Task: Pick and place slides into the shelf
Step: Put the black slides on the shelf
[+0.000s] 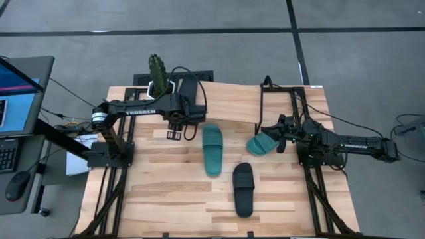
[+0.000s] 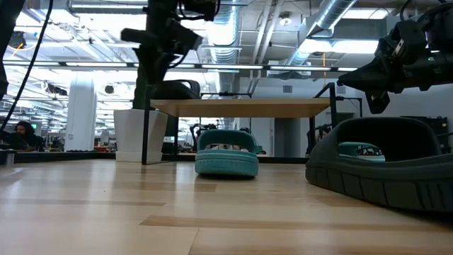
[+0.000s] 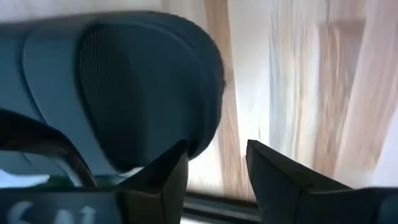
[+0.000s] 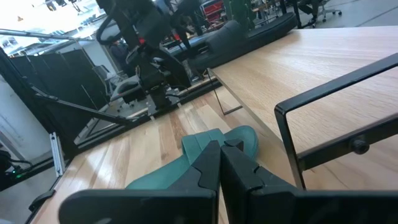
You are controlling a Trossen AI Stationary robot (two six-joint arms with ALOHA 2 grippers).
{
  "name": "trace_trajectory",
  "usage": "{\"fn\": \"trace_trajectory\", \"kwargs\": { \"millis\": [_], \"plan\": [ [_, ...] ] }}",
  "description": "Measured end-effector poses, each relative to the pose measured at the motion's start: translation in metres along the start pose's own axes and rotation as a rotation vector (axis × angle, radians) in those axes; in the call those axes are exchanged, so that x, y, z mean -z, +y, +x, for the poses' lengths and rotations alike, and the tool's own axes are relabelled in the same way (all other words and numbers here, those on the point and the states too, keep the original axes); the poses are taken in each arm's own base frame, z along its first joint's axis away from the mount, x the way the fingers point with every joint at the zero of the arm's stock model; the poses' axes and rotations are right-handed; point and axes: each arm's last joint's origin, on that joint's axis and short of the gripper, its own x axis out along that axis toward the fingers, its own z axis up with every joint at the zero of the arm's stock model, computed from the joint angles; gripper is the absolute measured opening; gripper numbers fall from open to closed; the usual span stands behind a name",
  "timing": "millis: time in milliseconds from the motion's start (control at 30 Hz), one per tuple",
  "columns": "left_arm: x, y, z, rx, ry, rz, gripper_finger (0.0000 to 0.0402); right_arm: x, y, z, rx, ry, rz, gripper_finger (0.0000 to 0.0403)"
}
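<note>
The shelf [image 1: 232, 99] stands at the table's far side. A black slide [image 3: 124, 87] lies on the shelf's left part and also shows in the low view [image 2: 173, 89]. My left gripper [image 3: 217, 168] is open and empty, raised over the shelf beside that slide. My right gripper [image 4: 219, 158] is shut and empty above a teal slide [image 1: 261, 144] in front of the shelf's right end. A second teal slide [image 1: 212, 149] and a second black slide [image 1: 244, 189] lie sole-down on the table. My right gripper holds nothing between its two shut fingers, above the teal slide's right-hand end [image 4: 208, 144]. The fingers come from the table's right side, nearly level. The slide reaches out to the left of the fingers and rests on the table.
A potted cactus [image 1: 157, 70] stands at the shelf's far left corner. The shelf's black frame [image 4: 292, 143] is close to my right gripper. A monitor and keyboard [image 1: 16, 93] sit off the table's left. There is bare tabletop [image 1: 159, 192] at the near left.
</note>
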Motion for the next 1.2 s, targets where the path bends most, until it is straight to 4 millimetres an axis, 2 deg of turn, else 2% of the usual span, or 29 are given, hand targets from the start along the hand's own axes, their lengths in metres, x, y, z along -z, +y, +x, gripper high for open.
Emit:
{"fn": "trace_trajectory", "kwargs": {
  "millis": [100, 233, 400, 500, 600, 767, 900, 1033, 1133, 1200],
  "plan": [
    [0.005, -0.001, -0.001, 0.013, 0.052, -0.01, 0.0151, 0.0, 0.0, 0.0, 0.0, 0.0, 0.0, 0.0],
    [0.011, -0.003, -0.009, 0.059, 0.004, -0.023, 0.0151, 0.0, 0.0, 0.0, 0.0, 0.0, 0.0, 0.0],
    [0.03, -0.005, -0.043, 0.093, -0.143, -0.027, 0.0151, 0.0, 0.0, 0.0, 0.0, 0.0, 0.0, 0.0],
    [0.046, -0.003, -0.073, 0.072, -0.304, -0.033, 0.0151, 0.0, 0.0, 0.0, 0.0, 0.0, 0.0, 0.0],
    [0.069, -0.002, -0.107, 0.05, -0.49, -0.056, 0.0151, 0.0, 0.0, 0.0, 0.0, 0.001, 0.0, 0.0],
    [0.127, -0.001, -0.161, 0.011, -0.915, -0.123, 0.0151, 0.0, 0.0, 0.0, 0.001, 0.002, 0.0, 0.0],
    [0.18, -0.005, -0.187, 0.055, -1.275, -0.114, 0.0151, 0.0, 0.0, 0.0, 0.001, 0.004, 0.0, 0.0],
    [0.225, -0.014, -0.19, 0.08, -1.554, -0.104, 0.0151, 0.0, 0.0, 0.0, 0.001, 0.004, 0.0, 0.0],
    [0.244, -0.023, -0.173, 0.087, -1.673, -0.148, 0.0151, 0.0, 0.0, 0.0, 0.001, 0.004, 0.0, 0.0],
    [0.251, -0.031, -0.155, 0.099, -1.717, -0.182, 0.0151, 0.0, 0.0, 0.0, 0.001, 0.004, 0.0, 0.0]
  ]
}}
